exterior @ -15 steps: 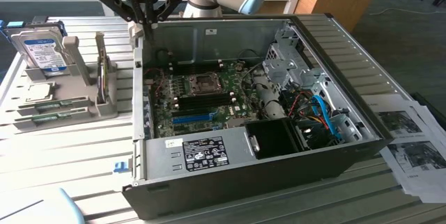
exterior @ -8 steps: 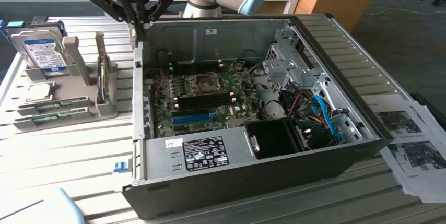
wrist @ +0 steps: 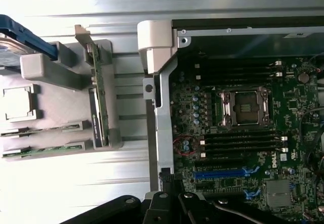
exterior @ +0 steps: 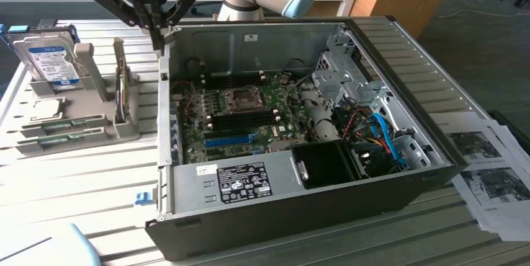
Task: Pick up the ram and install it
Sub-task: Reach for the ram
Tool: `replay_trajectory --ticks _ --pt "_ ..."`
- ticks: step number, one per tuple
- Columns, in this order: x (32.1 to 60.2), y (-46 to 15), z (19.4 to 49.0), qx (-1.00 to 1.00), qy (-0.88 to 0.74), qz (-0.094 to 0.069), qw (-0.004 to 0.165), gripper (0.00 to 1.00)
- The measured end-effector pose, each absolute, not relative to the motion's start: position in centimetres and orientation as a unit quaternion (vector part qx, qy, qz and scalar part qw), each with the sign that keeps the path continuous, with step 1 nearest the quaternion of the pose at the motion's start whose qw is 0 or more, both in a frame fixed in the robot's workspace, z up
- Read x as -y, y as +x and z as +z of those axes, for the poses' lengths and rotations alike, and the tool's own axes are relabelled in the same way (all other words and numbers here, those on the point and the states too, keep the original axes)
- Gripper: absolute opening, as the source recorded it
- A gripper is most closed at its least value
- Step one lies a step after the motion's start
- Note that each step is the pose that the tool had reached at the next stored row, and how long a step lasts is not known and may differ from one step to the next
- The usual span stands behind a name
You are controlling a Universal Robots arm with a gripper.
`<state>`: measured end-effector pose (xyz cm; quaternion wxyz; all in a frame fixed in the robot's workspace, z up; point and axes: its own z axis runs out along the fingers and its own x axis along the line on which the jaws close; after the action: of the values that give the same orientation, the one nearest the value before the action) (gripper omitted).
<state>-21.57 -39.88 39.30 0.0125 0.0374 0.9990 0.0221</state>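
Gripper (exterior: 157, 36) shut, holding nothing, over exterior view's left wall of open PC case (exterior: 290, 216). Ram (exterior: 64, 124), 2 sticks, lies in grey holder (exterior: 124, 131) slots on tabletop (exterior: 83, 179), w/ hard drive (exterior: 49, 61) + CPU (exterior: 47, 108).

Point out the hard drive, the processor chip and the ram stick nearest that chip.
hard drive (exterior: 48, 61), exterior view, on its blue-white label.
processor chip (wrist: 20, 102), wrist view, middle of its silver top.
ram stick (wrist: 40, 131), wrist view, on its green board edge.

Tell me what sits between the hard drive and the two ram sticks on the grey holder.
The square silver processor chip lies flat between the hard drive and the ram sticks. Both the exterior and wrist views show it.
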Motion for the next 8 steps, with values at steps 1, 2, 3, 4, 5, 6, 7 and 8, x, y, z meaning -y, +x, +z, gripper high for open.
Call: replay_trajectory --ticks 1,2,3,4,5,6,7,8 --pt "39.9 -21.7 39.3 -0.999 0.037 0.022 0.013 0.09" --pt "39.9 -21.9 39.3 -0.999 0.037 0.022 0.013 0.09" --pt "39.9 -22.1 39.3 -0.999 0.037 0.022 0.012 0.09" --pt "39.9 -22.3 39.3 -0.999 0.037 0.022 0.012 0.09" --pt "39.9 -22.5 39.3 -0.999 0.037 0.022 0.012 0.09" --pt "39.9 -22.6 39.3 -0.999 0.037 0.022 0.012 0.09" --pt "39.9 -22.8 39.3 -0.999 0.037 0.022 0.012 0.09" --pt "39.9 -23.0 39.3 -0.999 0.037 0.022 0.012 0.09"
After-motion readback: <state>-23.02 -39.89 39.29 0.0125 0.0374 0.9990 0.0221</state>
